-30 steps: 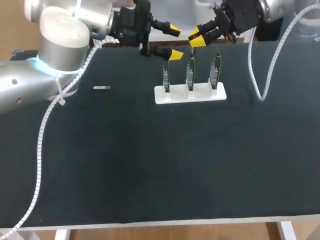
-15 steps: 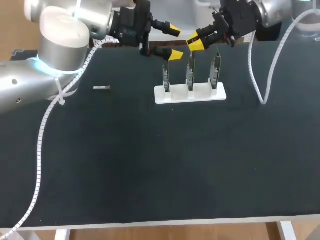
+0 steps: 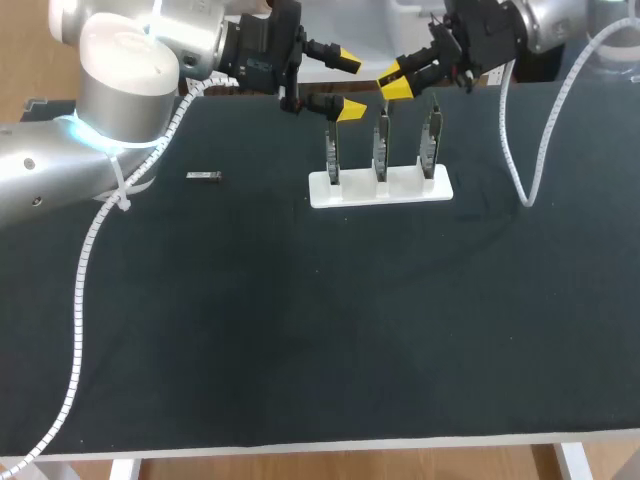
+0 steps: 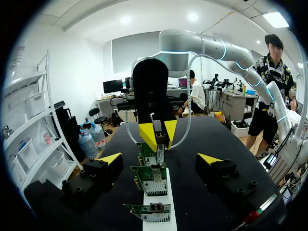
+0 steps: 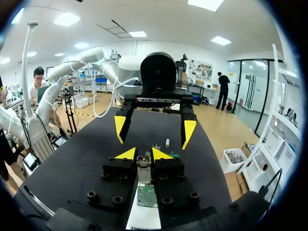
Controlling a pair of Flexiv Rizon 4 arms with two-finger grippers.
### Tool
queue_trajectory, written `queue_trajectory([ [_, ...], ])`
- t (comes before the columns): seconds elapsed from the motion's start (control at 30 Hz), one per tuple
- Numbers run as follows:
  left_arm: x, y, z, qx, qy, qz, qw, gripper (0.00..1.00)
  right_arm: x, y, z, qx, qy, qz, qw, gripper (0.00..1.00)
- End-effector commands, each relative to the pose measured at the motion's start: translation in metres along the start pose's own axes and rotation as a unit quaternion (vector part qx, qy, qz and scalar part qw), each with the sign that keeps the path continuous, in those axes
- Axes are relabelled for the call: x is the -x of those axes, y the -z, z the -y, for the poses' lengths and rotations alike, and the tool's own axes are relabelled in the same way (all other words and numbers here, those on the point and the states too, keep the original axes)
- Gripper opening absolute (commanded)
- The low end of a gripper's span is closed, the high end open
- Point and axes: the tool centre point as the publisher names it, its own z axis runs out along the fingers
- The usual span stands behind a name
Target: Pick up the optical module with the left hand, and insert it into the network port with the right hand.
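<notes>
While tight, right fingers (image 5: 126, 154) around module (image 5: 144, 162).

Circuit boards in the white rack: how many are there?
3, upright in a row on the white rack: left board, middle board, right board. None seems hidden.

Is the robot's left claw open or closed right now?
Open. The left gripper has its yellow tips standing far apart, pinching nothing.
</notes>
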Motion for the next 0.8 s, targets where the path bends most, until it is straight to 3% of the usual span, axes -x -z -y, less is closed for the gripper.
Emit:
queue_trajectory([
  [0.03, 0.0008, -0.0007, -0.0019, -0.002, 0.001, -0.002, 1.000, 1.00, -0.0015, -0.0001, 0.0054, 0.005, -0.001, 0.001, 1.000, 0.00],
  [0.37, 0.0008, -0.0007, -0.0019, -0.002, 0.001, -0.002, 1.000, 1.00, 0.0076, 0.0001, 0.0109, 0.008, 0.011, 0.004, 1.000, 0.00],
  [0.8, 0.0008, -0.0007, -0.0019, -0.002, 0.001, -0.002, 1.000, 1.00, -0.0002, -0.0076, 0.0149, 0.016, 0.001, 0.004, 1.000, 0.00],
])
